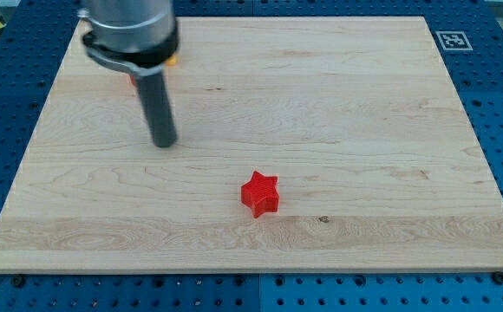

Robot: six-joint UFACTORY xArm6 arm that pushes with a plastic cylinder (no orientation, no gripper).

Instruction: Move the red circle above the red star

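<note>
A red star (259,192) lies on the wooden board (321,104), a little below the middle. My tip (165,144) rests on the board in the upper left part, well up and to the left of the star. A sliver of a red block (133,81) shows at the left edge of the rod, mostly hidden behind it; its shape cannot be made out. It lies above my tip in the view.
A small piece of an orange-yellow block (173,61) shows at the right edge of the arm's body near the view's top left. A fiducial marker (452,40) sits at the board's top right corner. Blue perforated table surrounds the board.
</note>
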